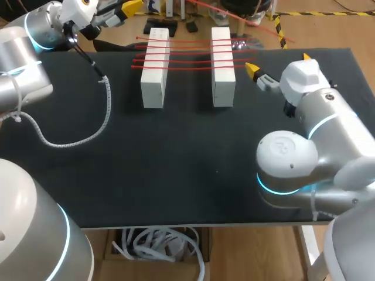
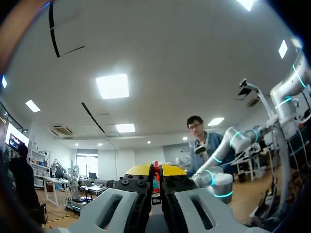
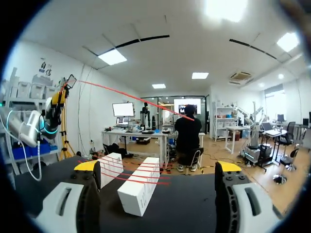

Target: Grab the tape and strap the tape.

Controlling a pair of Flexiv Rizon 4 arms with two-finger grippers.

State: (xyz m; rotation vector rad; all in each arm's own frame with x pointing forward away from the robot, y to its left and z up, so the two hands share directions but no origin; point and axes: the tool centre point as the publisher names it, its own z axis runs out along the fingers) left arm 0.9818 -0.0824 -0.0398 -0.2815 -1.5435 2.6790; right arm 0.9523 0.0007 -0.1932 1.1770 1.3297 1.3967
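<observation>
Two white blocks (image 1: pixel 154 67) (image 1: pixel 222 64) stand side by side at the back of the black table (image 1: pixel 176 170), with several strands of red tape (image 1: pixel 187 54) stretched across them. My left gripper (image 1: pixel 132 7) is raised past the table's back left, shut on the red tape (image 2: pixel 156 171), which shows between its yellow tips (image 2: pixel 156 169). One free strand (image 3: pixel 131 97) runs from that gripper (image 3: pixel 59 99) through the air over the blocks (image 3: pixel 141 191). My right gripper (image 1: pixel 279 63) stands open just right of the right block, nothing between its fingers (image 3: pixel 87 167).
A white spiral-wrapped cable (image 1: pixel 106 114) from the left arm lies in a loop on the table's left part. The right arm's large joints (image 1: pixel 287 158) rest over the table's right front.
</observation>
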